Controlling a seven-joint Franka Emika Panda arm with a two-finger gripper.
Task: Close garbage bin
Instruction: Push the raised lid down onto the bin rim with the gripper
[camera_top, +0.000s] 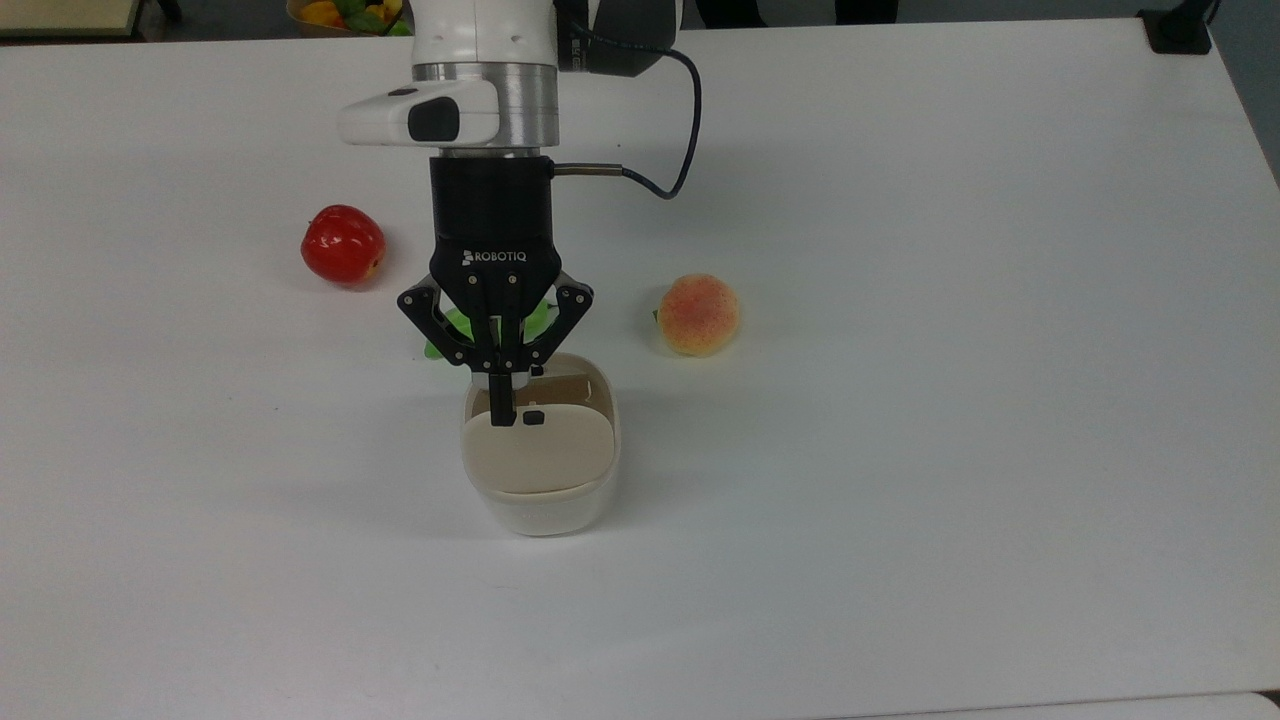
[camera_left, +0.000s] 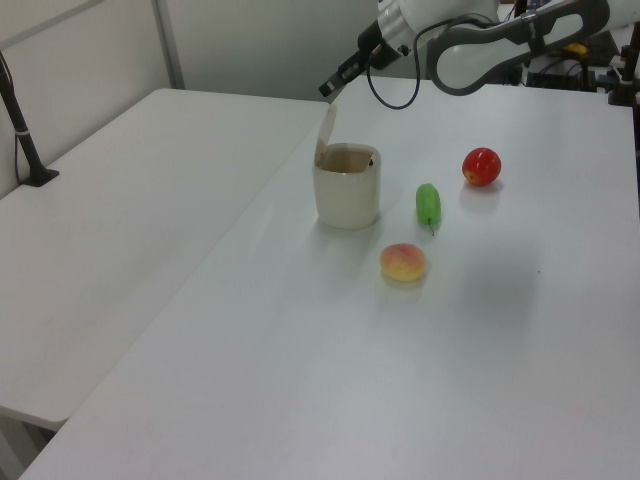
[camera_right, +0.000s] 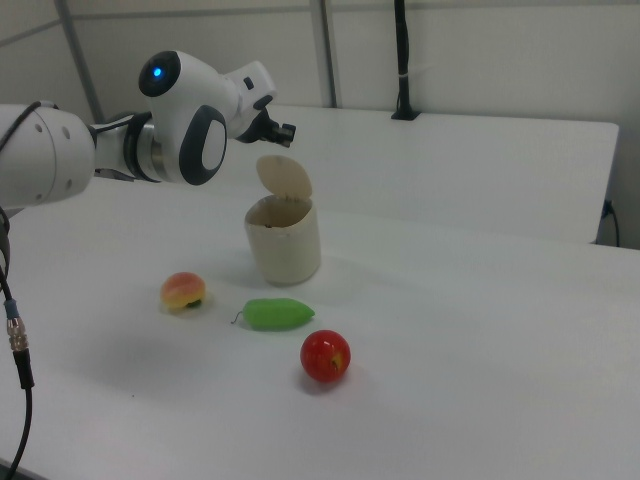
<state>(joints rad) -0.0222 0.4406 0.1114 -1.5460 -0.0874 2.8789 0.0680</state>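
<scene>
The garbage bin (camera_top: 541, 516) is a cream-white tub near the table's middle, and its beige lid (camera_top: 541, 455) with a small black button stands raised on its hinge. In the left view the bin (camera_left: 347, 192) shows its lid (camera_left: 326, 133) upright over an open mouth. My gripper (camera_top: 503, 408) is shut with nothing in it, its tips over the lid's upper edge, just beside the button. It hangs a little above the lid in the left view (camera_left: 327, 89) and in the right view (camera_right: 289, 128), where the bin (camera_right: 285, 243) stands below it.
A red apple (camera_top: 342, 244) lies at the top view's left, and a peach (camera_top: 698, 315) near the top view's middle. A green fruit (camera_top: 441, 337) lies just behind the bin, partly hidden by my gripper. A second white table (camera_left: 130, 200) adjoins on the left view's left.
</scene>
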